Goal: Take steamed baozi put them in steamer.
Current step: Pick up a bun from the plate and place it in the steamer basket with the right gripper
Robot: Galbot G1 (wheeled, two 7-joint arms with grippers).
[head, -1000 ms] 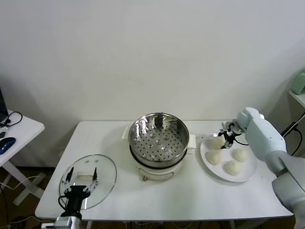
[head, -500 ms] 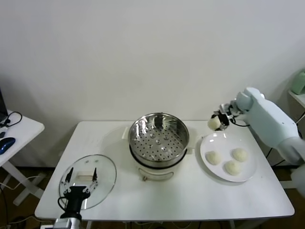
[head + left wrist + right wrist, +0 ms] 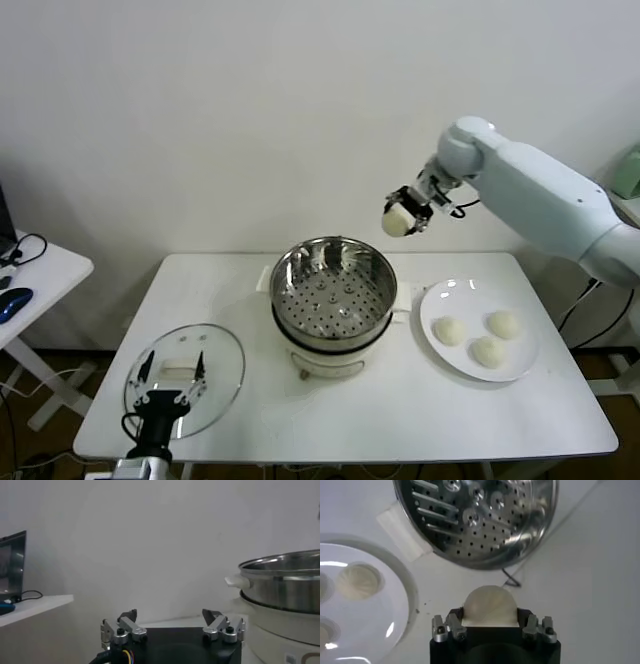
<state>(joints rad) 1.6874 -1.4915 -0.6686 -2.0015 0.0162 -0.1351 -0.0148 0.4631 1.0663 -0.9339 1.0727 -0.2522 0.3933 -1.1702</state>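
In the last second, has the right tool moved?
Yes. The right tool, shut on a baozi, has risen off the plate and swung left toward the steamer.

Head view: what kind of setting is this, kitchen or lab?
Probably a lab or office test area, not a kitchen: a plain white table against a bare wall, a side desk with a mouse and cables, and a steamer with a plate of baozi staged on the table.

The baozi (image 3: 488, 605) sits between the right gripper (image 3: 490, 622) fingers, its lower part hidden by the gripper body; the steamer (image 3: 285, 587) beyond the left gripper (image 3: 172, 625) fingers is cut off.
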